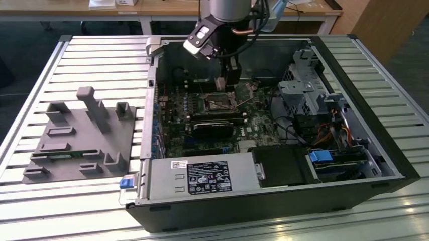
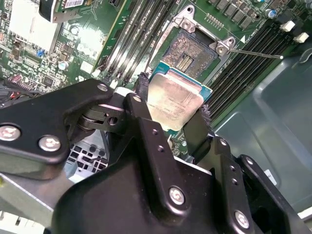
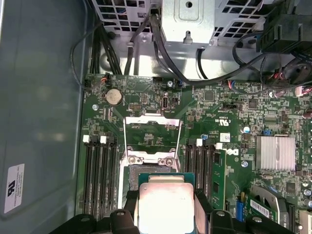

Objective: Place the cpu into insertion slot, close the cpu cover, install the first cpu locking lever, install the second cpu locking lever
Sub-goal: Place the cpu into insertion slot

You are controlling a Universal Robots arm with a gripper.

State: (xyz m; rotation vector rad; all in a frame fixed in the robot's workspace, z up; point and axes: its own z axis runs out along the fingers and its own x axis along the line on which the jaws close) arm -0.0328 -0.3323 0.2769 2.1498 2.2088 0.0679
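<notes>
My gripper is shut on the cpu, a flat square chip with a silver-grey top on a green edge, gripped by two opposite sides. It hangs close above the insertion slot, offset toward one side, so part of the dark contact field stays uncovered. In the first wrist view the cpu covers most of the slot, and the cpu cover is swung open beyond it. A thin locking lever sticks out sideways from the socket. In the exterior view the gripper reaches into the open computer case just above the insertion slot.
Long black memory slots flank the socket on both sides. A silver finned heatsink, black cables and a drive cage crowd the case. The power supply sits at the near end. A grey fixture lies outside on the slatted table.
</notes>
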